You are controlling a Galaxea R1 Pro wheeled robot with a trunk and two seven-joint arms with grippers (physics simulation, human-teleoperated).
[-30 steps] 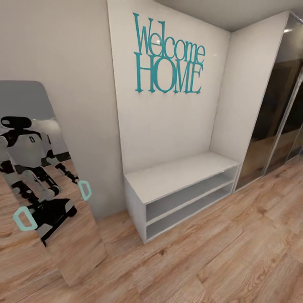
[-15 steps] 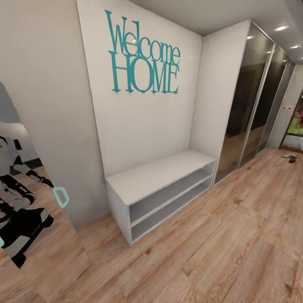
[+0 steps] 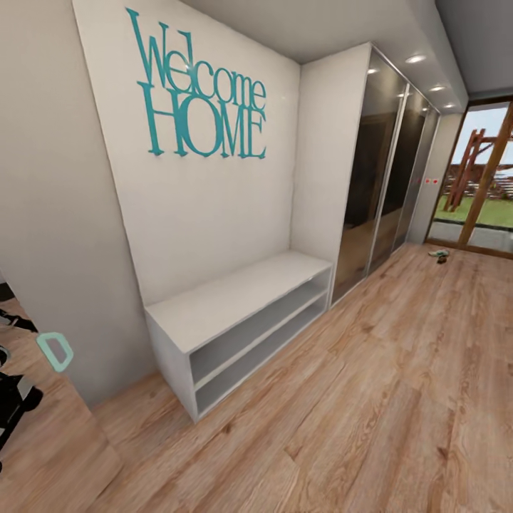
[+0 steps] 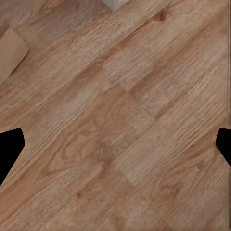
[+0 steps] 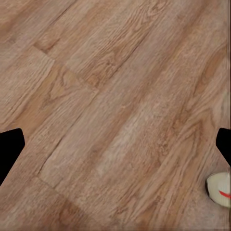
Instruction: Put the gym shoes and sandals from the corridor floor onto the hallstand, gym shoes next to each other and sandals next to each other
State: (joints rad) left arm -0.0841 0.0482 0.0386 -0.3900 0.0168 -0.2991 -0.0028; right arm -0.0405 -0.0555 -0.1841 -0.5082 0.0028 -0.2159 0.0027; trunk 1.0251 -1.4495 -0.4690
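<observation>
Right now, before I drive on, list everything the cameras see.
hallstand: one, light grey, two open shelves, against the lettered wall.
Welcome HOME lettering: one, teal, on the wall above it.
sliding wardrobe: dark glossy doors, right of the hallstand.
small things on floor: far end by the glass door, too small to identify.
mirror: at left, reflecting the robot.
cream shoe tip: one, red mark, on the floor in the right wrist view.
corridor floor: light brown planks.
left gripper, right gripper: open, over bare floor.
</observation>
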